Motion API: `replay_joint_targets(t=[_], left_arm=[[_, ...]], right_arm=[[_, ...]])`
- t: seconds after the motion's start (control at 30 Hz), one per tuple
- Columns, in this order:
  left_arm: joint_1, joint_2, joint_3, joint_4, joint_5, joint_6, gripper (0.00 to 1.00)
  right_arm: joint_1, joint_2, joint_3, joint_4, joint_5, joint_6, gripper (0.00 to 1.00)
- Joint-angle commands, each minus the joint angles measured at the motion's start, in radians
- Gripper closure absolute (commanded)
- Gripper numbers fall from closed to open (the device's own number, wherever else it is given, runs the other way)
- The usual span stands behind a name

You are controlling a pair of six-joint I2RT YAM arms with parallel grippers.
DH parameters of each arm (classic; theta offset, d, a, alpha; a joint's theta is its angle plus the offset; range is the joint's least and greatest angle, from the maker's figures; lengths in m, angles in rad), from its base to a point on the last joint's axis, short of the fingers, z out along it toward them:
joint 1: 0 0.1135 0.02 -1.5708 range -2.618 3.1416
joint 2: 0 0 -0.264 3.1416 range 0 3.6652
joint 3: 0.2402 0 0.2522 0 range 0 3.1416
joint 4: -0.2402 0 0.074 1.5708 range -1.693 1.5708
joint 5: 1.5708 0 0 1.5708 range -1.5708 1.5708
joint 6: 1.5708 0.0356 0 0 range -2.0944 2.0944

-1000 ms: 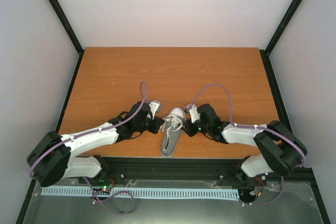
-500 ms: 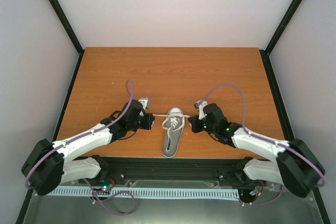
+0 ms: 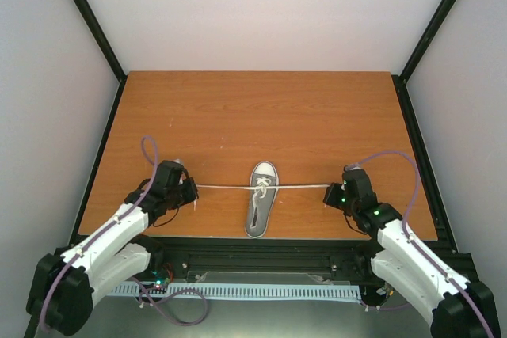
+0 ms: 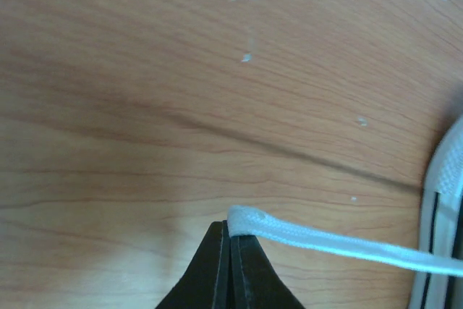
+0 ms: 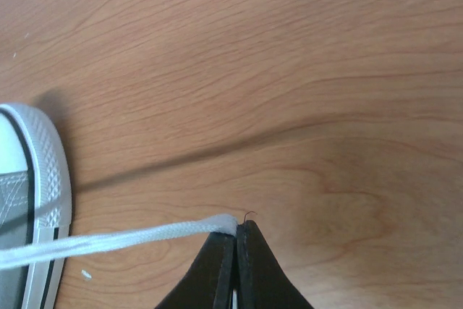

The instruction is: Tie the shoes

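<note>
- Both arms have swung outward over the last second: left tool [image 3: 192, 189] and right tool [image 3: 329, 190] were right up against the shoe [image 3: 260, 199] at its lacing. Now each sits well apart from it, one per side.
- Shoe: sole down on the surface [image 3: 261, 116], between the two tools, toe pointing away from my bases. Roughly the same spot as before.
- Left tool: pinched fully shut on the left lace end [image 4: 325, 240]. The lace runs from the tips straight back to the shoe.
- Right tool: same, clamped tight on the right lace end [image 5: 130, 240].
- The two ends form a near-straight line through a crossing [image 3: 261, 185] over the shoe's lacing. They look taut, and the shadows suggest they're off the surface.
- Progress, my read: first crossing is being cinched down. The top view is too small to confirm how it's wrapped.
- Left to do: no loops or bow visible. I still need to form the loops, tie them and snug the bow.
</note>
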Motion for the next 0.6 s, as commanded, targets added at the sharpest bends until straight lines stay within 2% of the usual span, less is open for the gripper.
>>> replay_joint_targets(t=[0.0,0.3,0.57], left_arm=[[0.083,-0.05,-0.027,-0.077,0.04,-0.06,0.99],[0.218,-0.131,-0.06,-0.106,0.105,-0.069,0.99],[0.231,-0.141,-0.039,-0.132,0.084,-0.04,0.99]], right_arm=[[-0.068,-0.084,-0.033,-0.088,0.005,0.08,0.97],[-0.233,-0.251,-0.089,-0.166,-0.037,0.111,0.97],[-0.274,-0.25,-0.1,-0.151,-0.079,0.084,0.97]])
